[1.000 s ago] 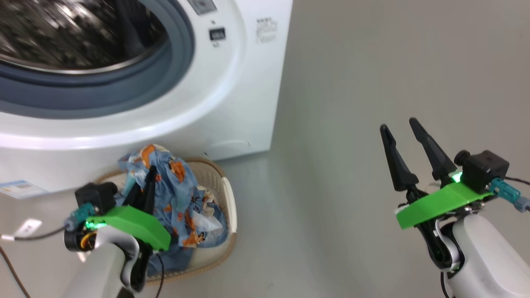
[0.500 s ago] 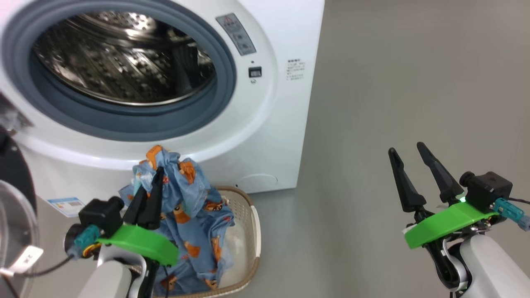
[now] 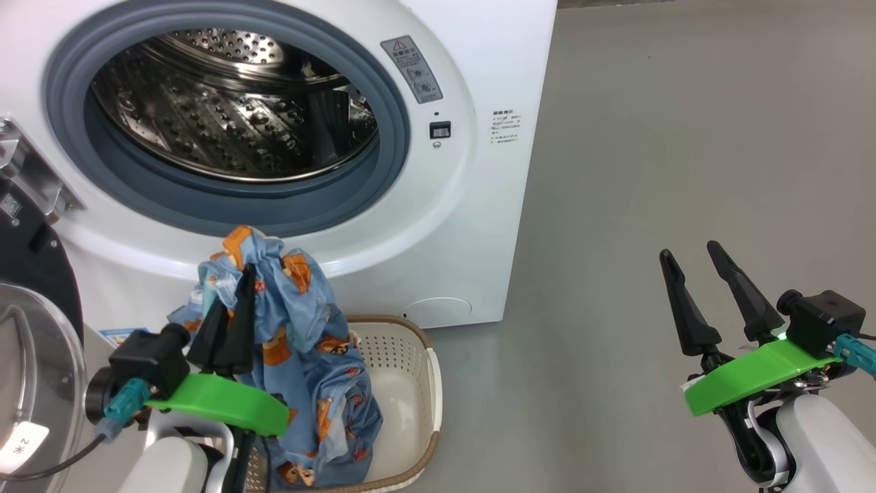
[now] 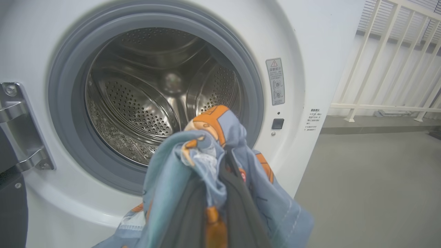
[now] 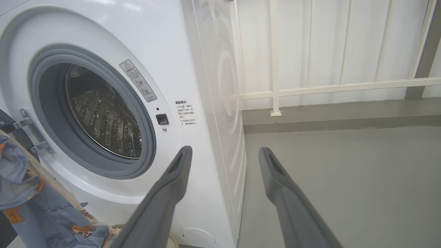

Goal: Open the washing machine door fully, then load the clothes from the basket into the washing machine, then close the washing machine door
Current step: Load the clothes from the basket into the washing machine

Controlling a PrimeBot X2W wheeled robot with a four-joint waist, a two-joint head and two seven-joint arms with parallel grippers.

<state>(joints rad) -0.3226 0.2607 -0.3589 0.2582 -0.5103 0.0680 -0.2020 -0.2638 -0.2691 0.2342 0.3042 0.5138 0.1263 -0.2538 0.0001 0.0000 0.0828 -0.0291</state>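
While limp, light-blue cartoon-print clothes (image 3: 308, 349).

Smooth grey floor (image 3: 684, 137) stretching right (matte, evenly lit), white railing (image 5: 274, 51) before a pale panelled wall (image 5: 361, 41).

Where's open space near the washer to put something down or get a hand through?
Bare floor stretches from the washing machine to the open right hand. The drum mouth is clear; the right half of the basket is bare. Crowded: lower left, where the left hand grips the clothes over the basket, beside the washing machine door.
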